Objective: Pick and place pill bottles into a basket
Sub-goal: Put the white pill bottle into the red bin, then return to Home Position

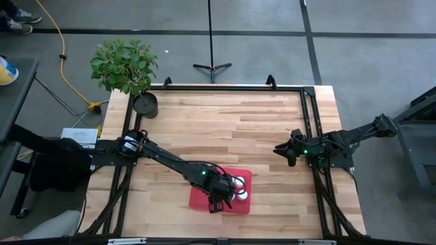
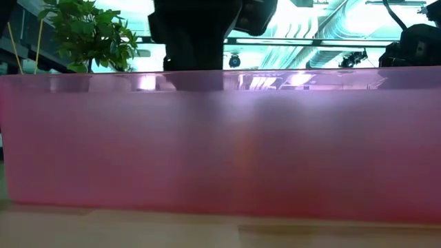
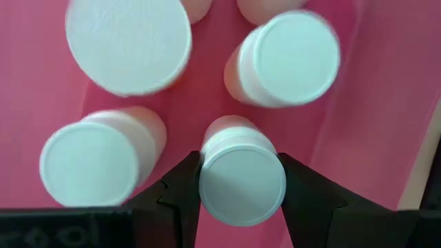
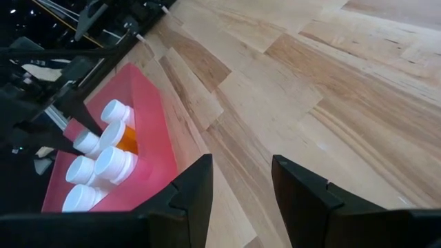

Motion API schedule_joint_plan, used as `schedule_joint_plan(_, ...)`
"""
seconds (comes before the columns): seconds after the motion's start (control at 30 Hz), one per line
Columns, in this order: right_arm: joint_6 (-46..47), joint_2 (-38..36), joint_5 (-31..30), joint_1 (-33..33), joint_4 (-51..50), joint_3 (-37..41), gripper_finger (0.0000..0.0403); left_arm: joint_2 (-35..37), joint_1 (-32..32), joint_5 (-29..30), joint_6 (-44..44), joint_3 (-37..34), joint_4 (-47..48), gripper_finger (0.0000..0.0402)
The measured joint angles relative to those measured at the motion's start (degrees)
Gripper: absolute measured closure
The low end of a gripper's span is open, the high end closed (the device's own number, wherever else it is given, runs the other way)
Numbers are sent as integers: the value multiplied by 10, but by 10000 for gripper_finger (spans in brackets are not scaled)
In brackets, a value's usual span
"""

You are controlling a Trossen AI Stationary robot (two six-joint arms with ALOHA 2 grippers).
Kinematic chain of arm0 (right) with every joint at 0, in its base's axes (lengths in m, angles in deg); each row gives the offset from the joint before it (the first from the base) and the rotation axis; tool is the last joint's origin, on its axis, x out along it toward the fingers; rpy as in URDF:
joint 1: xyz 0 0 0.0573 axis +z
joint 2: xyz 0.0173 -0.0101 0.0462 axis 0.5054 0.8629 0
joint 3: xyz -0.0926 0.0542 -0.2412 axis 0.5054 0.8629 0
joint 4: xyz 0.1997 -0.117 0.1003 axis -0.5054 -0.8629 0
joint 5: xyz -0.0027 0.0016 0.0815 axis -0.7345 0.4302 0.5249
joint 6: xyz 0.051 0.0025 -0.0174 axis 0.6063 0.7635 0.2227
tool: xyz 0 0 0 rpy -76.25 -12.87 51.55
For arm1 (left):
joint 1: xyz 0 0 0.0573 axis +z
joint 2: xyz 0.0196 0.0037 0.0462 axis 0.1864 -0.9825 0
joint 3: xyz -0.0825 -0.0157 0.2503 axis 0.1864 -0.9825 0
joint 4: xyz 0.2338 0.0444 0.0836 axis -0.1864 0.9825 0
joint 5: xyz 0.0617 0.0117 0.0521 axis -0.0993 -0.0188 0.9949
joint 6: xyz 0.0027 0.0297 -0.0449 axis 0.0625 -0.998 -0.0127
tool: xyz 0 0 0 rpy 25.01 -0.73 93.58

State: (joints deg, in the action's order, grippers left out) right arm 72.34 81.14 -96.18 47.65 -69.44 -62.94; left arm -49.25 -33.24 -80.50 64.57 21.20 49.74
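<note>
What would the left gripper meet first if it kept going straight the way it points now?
The left gripper points down into the red tray, its jaws closed around a white-capped pill bottle. Going straight on, that bottle would probably press into the tray floor first; the remaining gap beneath it cannot be judged.

White-capped pill bottles (image 4: 103, 155) stand upright, clustered inside the red basket (image 4: 148, 103)

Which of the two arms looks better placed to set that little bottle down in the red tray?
The left. Its gripper is over the red tray with a fingertip on each side of a white-capped pill bottle. The right gripper hangs open over bare wood, well away.
</note>
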Motion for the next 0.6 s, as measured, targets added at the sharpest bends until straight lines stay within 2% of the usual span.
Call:
schedule_joint_plan(0.17,0,5,4,0,-1,0,263,-2,0,-4,-1,0,-5,203)
schedule_joint_plan(0.43,0,7,7,0,-2,0,263,-6,0,-5,-21,25,-1,74)
schedule_joint_plan(0.6,0,7,7,0,-2,0,263,-6,0,-4,-25,45,3,34)
